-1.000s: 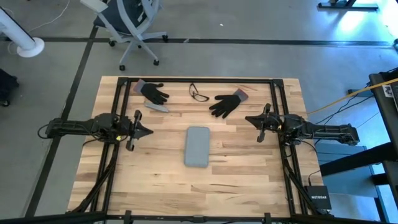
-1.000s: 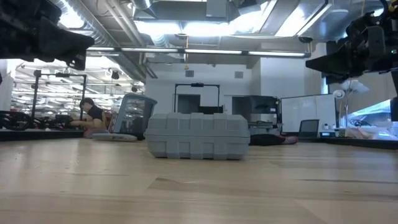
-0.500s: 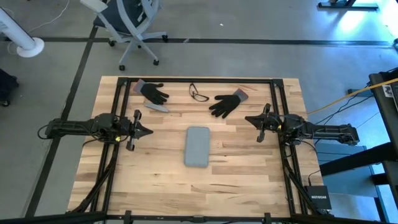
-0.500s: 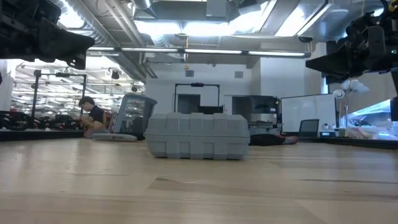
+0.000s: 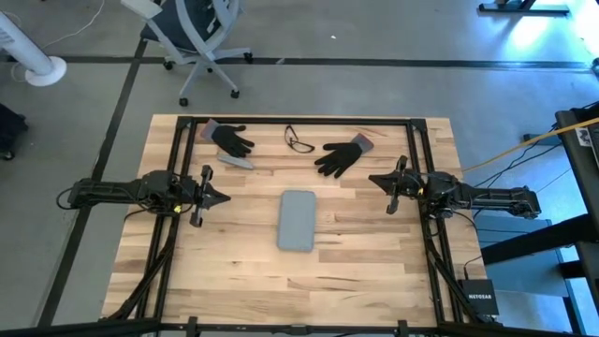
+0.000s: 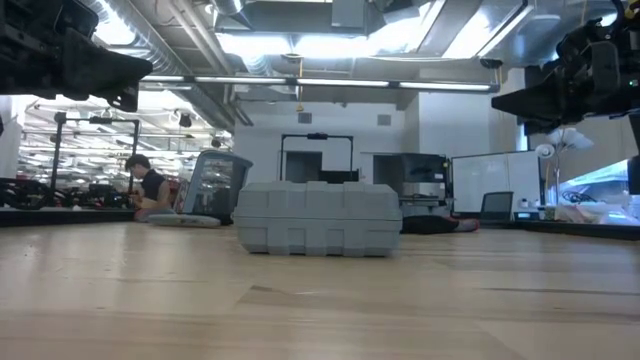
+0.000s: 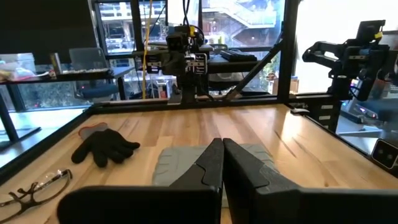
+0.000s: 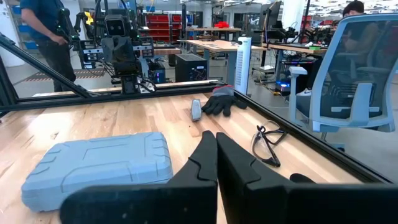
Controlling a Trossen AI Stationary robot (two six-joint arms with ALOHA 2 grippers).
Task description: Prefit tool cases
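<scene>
The blue-grey tool case (image 5: 298,220) lies flat and closed on the middle of the table, also seen in the low view (image 6: 317,218), the left wrist view (image 7: 177,163) and the right wrist view (image 8: 99,163). My left gripper (image 5: 225,197) hovers above the table to the case's left, fingers shut and pointing at it. My right gripper (image 5: 373,178) hovers to the case's right and a little farther back, also shut. Neither touches anything.
Two black gloves (image 5: 231,139) (image 5: 341,155) lie near the far edge, with a small grey bar (image 5: 237,160) beside the left one and safety glasses (image 5: 298,141) between them. A black frame rail (image 5: 299,122) runs around the table. Bare wood lies near the case.
</scene>
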